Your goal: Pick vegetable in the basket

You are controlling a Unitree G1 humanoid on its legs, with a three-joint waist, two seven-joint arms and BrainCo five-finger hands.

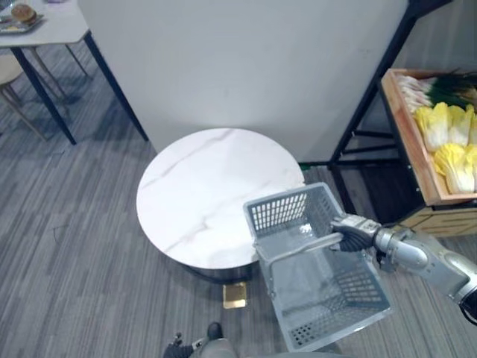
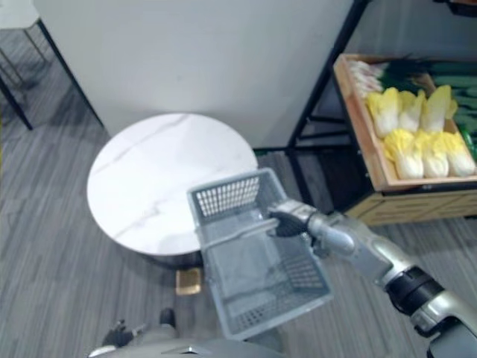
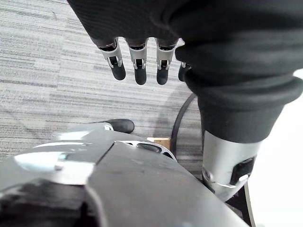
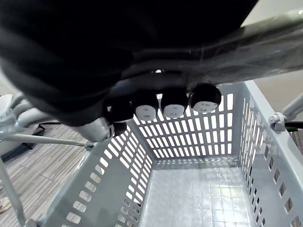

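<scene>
Right of the round white surface (image 1: 216,198), a wooden crate (image 1: 406,130) is cut off by the edge of the view, so part of its load is out of sight. Its pale yellow cabbages (image 2: 417,134) crowd together, and about six heads can be told apart. Beside them lies a bundle of spring onions (image 2: 373,74) whose number cannot be made out. Dark green vegetables (image 2: 463,119) next to the cabbages are too cropped to name. Far beyond the surface on its left, a second table (image 1: 56,26) shows just one corner, and the food on its tray (image 1: 9,28) is hard to make out.

One grey basket (image 1: 279,212) hangs at the surface's near right edge, its far rim overlapping that edge; whether the two touch cannot be told. One small gold block (image 1: 235,294) lies on the floor by the surface's base.

The right hand (image 1: 356,233) reaches over the basket's right wall. Its fingers (image 4: 173,106) are curled tight round the handle (image 1: 298,248), carrying the basket. The left hand (image 3: 137,28) hangs over the striped floor (image 3: 42,71), fingers (image 3: 140,66) straight, side by side, holding nothing.
</scene>
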